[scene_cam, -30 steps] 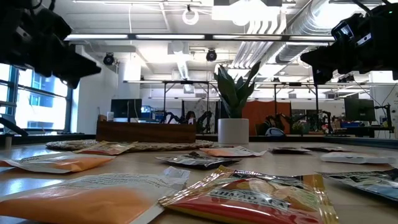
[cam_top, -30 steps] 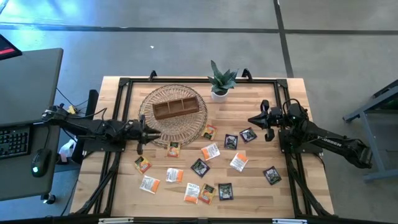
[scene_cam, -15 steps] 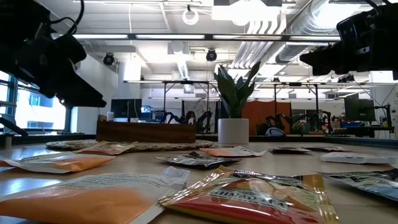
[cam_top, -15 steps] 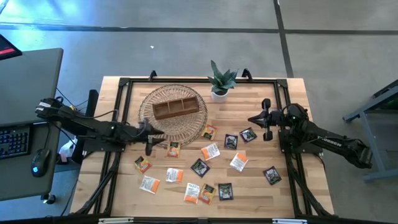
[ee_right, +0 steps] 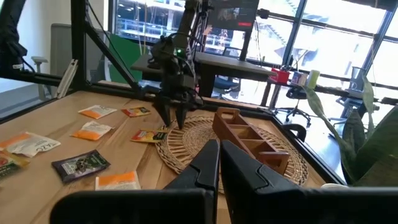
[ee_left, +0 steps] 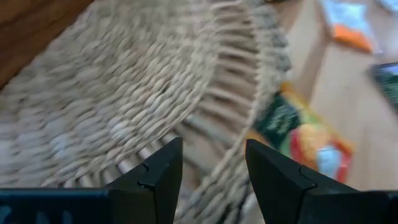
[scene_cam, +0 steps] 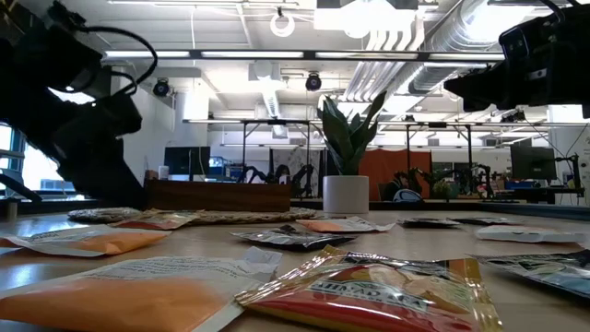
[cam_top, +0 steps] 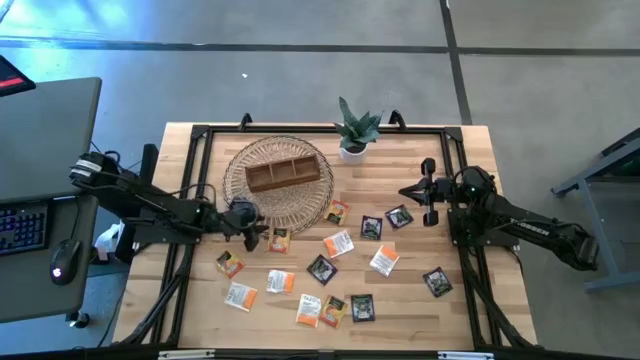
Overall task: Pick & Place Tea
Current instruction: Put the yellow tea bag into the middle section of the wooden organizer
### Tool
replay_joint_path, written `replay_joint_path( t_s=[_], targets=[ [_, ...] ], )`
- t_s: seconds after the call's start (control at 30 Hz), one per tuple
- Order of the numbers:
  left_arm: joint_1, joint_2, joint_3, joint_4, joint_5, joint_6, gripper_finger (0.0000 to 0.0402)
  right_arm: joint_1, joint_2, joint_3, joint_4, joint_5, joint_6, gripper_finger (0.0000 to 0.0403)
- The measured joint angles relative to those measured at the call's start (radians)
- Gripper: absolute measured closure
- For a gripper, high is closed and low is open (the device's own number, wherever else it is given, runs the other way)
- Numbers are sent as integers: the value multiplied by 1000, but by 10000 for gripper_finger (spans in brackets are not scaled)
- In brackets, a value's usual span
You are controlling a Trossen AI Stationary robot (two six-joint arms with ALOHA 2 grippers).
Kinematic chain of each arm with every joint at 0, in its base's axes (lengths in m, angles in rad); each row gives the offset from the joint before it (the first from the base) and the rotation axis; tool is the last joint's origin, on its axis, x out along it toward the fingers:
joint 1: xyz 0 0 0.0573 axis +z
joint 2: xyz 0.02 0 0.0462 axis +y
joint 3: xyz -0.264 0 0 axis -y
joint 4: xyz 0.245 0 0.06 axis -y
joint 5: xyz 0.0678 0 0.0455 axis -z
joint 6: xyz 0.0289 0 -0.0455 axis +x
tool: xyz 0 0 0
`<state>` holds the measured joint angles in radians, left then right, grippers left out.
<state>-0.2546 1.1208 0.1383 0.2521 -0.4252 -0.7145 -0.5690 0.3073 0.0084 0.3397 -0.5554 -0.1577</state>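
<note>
Several tea sachets lie flat and scattered on the wooden table, among them orange-and-white ones point(cam_top: 338, 243) and dark ones point(cam_top: 321, 268). My left gripper point(cam_top: 256, 233) is open and tipped downward over the near rim of the woven mat point(ee_left: 124, 99). It holds nothing. An orange-and-green sachet point(ee_left: 298, 134) lies just beyond its fingers, beside the mat's rim. The right wrist view shows the same gripper point(ee_right: 174, 118) above the mat's edge. My right gripper point(cam_top: 412, 192) is shut and empty, held level above the table at the right.
A brown divided wooden tray point(cam_top: 288, 172) sits on the round woven mat point(cam_top: 262, 160) at the far left of centre. A small potted plant point(cam_top: 355, 135) stands at the far edge. A black frame point(cam_top: 200, 135) runs along the table's edges.
My left gripper has come down and moved toward the table's right, from above the mat's left part to its near rim beside the orange-and-green sachet. It has tipped from near level to pointing downward. The sachets lie as before.
</note>
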Motion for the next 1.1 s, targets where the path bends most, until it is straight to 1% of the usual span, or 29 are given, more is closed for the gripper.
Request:
replay_joint_path(
  t_s=[0.23, 0.4, 0.63, 0.77, 0.93, 1.0, 1.1],
  targets=[
    [0, 49, 0, 133, 15, -8, 228, 0, 0, 0, 0, 1, 0, 391],
    [0, 76, 0, 142, 14, -32, 227, 0, 0, 0, 0, 3, 0, 391],
    [0, 147, 0, 167, -1, -57, 227, 0, 0, 0, 0, 6, 3, 391],
    [0, 178, 0, 216, 2, -50, 227, 0, 0, 0, 0, 40, 52, 391],
    [-1, 181, 0, 226, 27, -50, 227, 0, 0, 0, 0, 32, 77, 391],
    [-1, 181, 0, 226, 34, -50, 227, 0, 0, 0, 30, 31, 85, 391],
    [-1, 181, 0, 228, 38, -50, 227, 0, 0, 5, 60, 51, 152, 391]
  ],
)
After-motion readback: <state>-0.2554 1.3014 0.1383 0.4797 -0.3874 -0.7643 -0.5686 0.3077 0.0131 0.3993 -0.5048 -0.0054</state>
